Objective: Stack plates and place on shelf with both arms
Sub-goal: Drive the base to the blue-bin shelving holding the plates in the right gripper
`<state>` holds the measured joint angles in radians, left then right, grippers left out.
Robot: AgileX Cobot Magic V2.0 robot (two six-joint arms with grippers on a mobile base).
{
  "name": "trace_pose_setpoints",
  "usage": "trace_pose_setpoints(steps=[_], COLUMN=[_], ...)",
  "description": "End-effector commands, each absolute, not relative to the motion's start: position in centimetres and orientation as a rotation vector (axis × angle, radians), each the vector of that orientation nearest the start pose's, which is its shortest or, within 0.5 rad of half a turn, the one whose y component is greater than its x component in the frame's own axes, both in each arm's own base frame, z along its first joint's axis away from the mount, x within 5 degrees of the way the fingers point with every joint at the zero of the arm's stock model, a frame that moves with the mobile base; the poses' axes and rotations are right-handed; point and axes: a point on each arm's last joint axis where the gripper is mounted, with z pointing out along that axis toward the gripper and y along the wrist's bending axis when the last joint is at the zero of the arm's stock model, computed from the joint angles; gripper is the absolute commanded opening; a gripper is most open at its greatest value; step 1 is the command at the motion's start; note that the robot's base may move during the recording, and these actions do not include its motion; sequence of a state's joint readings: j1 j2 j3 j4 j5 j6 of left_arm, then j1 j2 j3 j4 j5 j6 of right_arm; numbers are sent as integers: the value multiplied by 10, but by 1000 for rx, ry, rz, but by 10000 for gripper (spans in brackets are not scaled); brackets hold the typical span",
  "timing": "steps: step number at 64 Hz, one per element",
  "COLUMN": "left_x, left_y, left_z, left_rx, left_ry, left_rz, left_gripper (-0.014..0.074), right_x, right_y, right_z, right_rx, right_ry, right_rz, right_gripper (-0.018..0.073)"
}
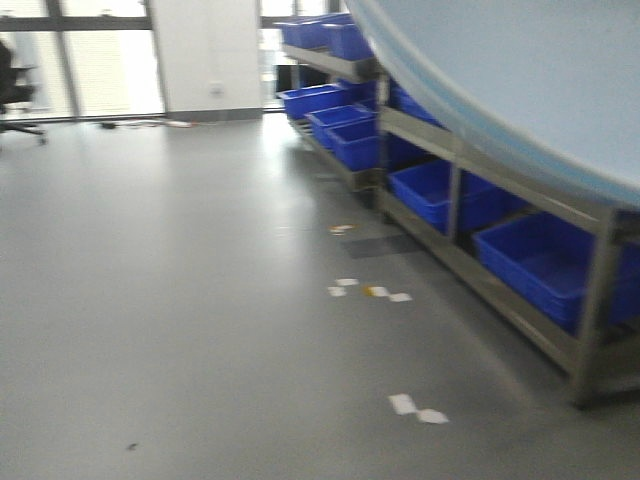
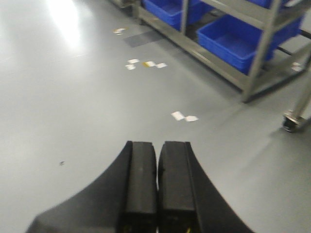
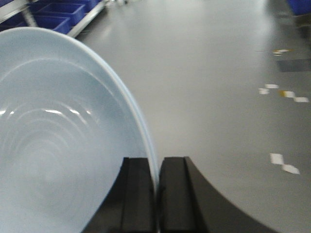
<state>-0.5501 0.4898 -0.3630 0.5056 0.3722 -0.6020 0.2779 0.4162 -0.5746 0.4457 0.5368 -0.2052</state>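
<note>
At two o'clock we list one pale bluish plate (image 1: 520, 70), close to the lens, its rim sweeping across the corner. Behind and below it, from one to four o'clock, we enter a grey metal shelf rack (image 1: 592, 290) holding blue bins (image 1: 545, 265) on its levels. The grey floor (image 1: 180, 300) fills the rest. We note white tape scraps (image 1: 402, 404) at five o'clock and more near centre. At ten o'clock is a dark office chair (image 1: 15, 85), and at eleven a white pillar (image 1: 205, 55) between windows (image 1: 100, 60).
</note>
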Motion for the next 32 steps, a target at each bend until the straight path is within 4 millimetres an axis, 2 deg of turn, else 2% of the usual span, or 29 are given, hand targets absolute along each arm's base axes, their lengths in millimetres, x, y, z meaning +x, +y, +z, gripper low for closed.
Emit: trace_pose_setpoints(steps=[1,32], left_x=[98,98], left_y=[-45,-45], left_z=[285,285], left_rx=[303,303], left_ry=[1829,1829], left_rz=[-328,-328], left_gripper=[84,84], right_x=[74,74], right_y=[40,40], right_z=[351,351], right_rx=[-195,-195], right_ry=[1716,1717], right_rz=[545,545], right_gripper=[48,48])
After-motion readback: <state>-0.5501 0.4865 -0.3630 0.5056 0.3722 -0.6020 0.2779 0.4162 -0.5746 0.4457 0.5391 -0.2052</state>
